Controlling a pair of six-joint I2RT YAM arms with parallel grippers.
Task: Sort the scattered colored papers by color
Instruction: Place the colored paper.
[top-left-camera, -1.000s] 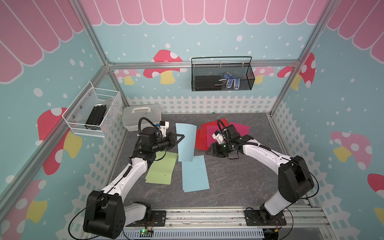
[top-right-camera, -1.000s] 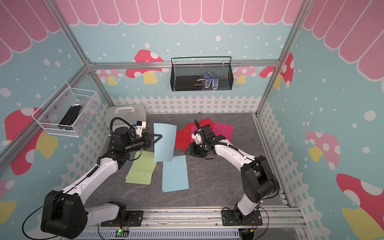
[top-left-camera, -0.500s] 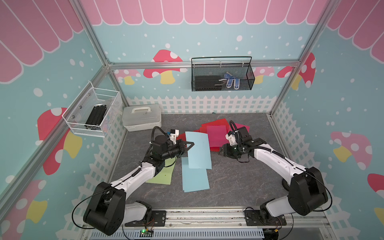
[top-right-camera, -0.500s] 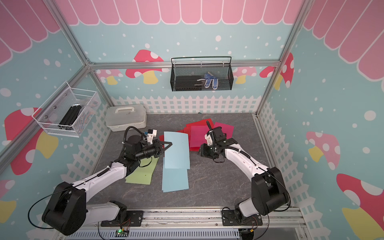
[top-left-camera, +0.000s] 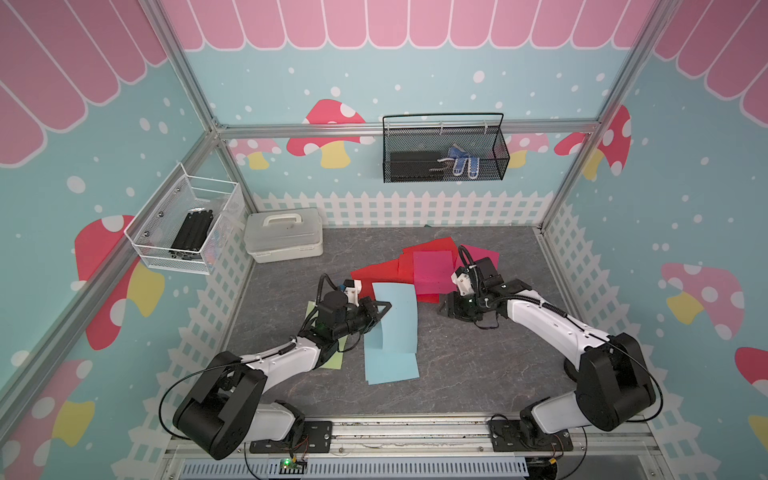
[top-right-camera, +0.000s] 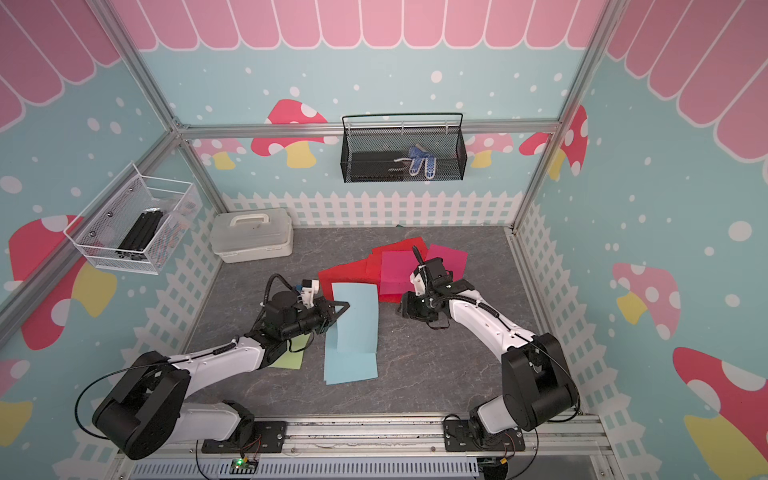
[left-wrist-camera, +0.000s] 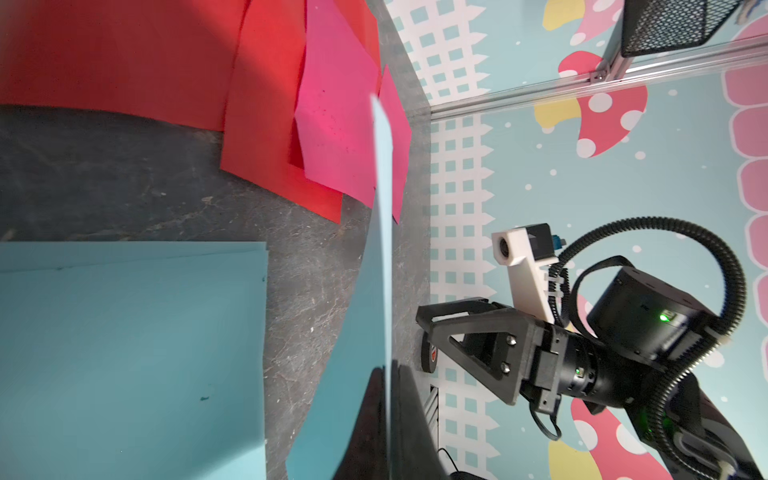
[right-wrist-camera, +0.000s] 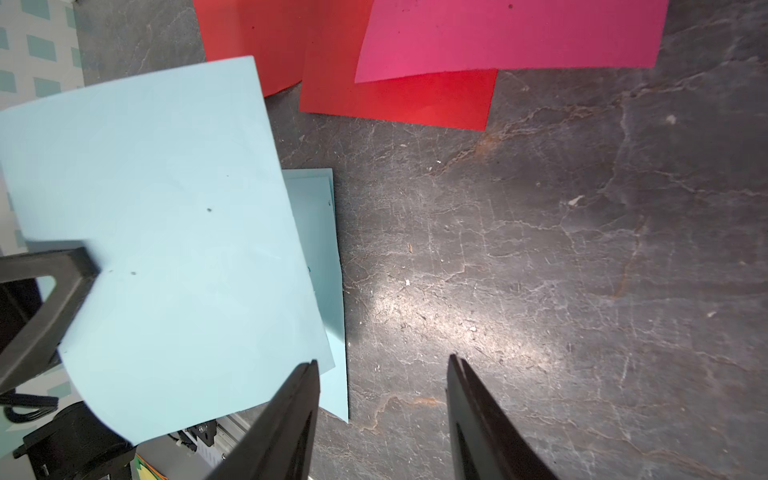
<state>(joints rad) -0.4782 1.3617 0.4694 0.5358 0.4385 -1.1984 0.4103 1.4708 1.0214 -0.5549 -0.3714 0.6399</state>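
- The dark stone-patterned table (top-left-camera: 478, 374) is spreading under both pincers, and the right pincer is hanging over a bare stretch of it.
- The red sheets (top-left-camera: 374, 276) are lying overlapped on the far side of both pincers. Their near edge is sitting just past the right pincer's tips.
- The light blue sheets (top-left-camera: 392, 368) are lying flat in a stack below the left pincer and a little nearer its arm's base.
- The held light blue sheet (top-left-camera: 397, 318) is arching in the air from the left pincer toward the right one. Its near end is drooping over the flat stack, and whether it is touching that stack I cannot tell.
- The magenta sheets (top-left-camera: 432, 270) are lying on the red ones, just beyond the right pincer.
- The light green sheet (top-left-camera: 332, 361) is lying under the left forearm, behind the left pincer.
- The left pincer (top-left-camera: 384, 309) is clenching tight on the raised sheet's side edge. In the left wrist view its fingers (left-wrist-camera: 409, 415) are pressing on both faces of the paper, seen edge-on.
- The right pincer (right-wrist-camera: 382, 374) is standing partly parted and is gripping nothing. Its fingers (right-wrist-camera: 461, 395) are framing bare table, and the raised sheet's free corner is hanging just beside one finger, outside the gap.
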